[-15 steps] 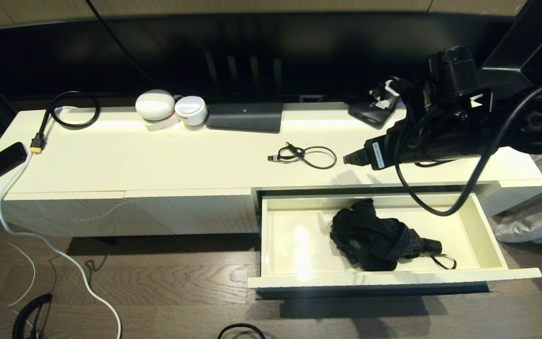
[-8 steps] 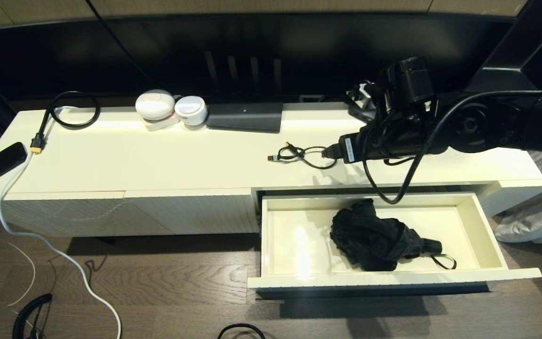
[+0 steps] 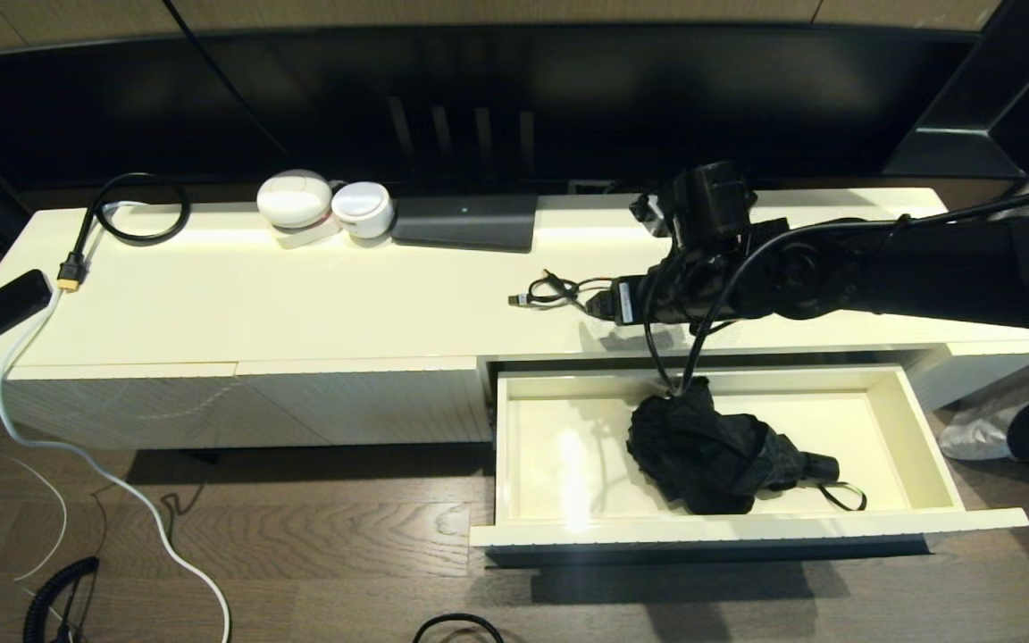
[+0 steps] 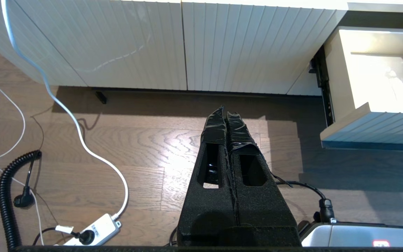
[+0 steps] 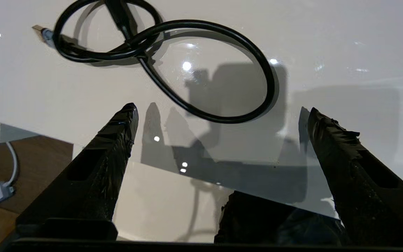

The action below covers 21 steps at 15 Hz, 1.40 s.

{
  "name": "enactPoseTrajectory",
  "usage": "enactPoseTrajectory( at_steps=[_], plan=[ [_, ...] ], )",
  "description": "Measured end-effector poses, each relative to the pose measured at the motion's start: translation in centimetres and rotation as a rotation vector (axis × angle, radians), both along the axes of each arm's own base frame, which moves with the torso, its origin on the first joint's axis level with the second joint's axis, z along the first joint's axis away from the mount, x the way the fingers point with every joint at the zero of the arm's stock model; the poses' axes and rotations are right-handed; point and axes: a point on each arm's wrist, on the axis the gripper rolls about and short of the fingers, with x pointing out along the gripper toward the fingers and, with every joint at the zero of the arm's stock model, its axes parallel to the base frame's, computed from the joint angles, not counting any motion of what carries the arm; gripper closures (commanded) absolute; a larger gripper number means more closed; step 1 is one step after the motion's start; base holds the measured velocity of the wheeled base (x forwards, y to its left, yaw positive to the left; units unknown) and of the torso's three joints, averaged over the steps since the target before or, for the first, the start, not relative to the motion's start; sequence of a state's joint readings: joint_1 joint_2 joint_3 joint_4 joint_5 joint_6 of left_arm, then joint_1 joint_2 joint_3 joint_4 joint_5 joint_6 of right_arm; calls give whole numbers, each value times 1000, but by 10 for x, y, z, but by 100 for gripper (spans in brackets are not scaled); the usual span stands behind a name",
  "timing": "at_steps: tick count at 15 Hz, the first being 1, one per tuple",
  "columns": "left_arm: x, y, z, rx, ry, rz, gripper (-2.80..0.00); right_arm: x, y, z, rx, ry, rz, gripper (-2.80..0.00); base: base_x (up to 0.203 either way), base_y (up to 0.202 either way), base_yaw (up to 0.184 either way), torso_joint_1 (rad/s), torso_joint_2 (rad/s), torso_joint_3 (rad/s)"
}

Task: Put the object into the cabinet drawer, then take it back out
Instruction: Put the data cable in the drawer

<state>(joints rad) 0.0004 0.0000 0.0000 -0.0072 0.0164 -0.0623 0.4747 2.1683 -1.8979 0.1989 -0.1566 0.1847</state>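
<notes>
Long glossy cream-white cabinet top on dark wood floor; a looped thin black cable lies on it. Right gripper, fingers spread wide and empty, hovers above that cable, just beyond the far edge of the pulled-out cream-white cabinet drawer. A folded black fabric umbrella lies inside the drawer, nearer than the gripper. Left gripper, fingers pressed together, sits low over the floor, left.

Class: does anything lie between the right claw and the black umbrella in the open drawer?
Nothing visible. The right claw, open, hovers over the cabinet top beside a looped cable; the umbrella lies uncovered in the drawer below.
</notes>
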Motion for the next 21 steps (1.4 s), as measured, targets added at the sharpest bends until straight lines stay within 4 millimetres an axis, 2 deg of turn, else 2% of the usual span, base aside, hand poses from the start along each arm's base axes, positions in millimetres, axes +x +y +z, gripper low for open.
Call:
enactPoseTrajectory(
  at_steps=[3, 6, 12, 17, 21],
  plan=[
    [0, 0, 0, 0, 0, 0, 0, 8, 4, -13, -15, 4, -21, -280, 0, 0, 0, 0, 0, 0],
    [0, 0, 0, 0, 0, 0, 0, 11, 5, -16, -16, 5, -22, -280, 0, 0, 0, 0, 0, 0],
    [0, 0, 0, 0, 0, 0, 0, 3, 14, -16, -31, -47, 32, -280, 0, 0, 0, 0, 0, 0],
    [0, 0, 0, 0, 0, 0, 0, -18, 15, -23, -252, -178, 169, -280, 0, 0, 0, 0, 0, 0],
    [0, 0, 0, 0, 0, 0, 0, -14, 9, -19, -356, -273, 191, -280, 0, 0, 0, 0, 0, 0]
  ],
)
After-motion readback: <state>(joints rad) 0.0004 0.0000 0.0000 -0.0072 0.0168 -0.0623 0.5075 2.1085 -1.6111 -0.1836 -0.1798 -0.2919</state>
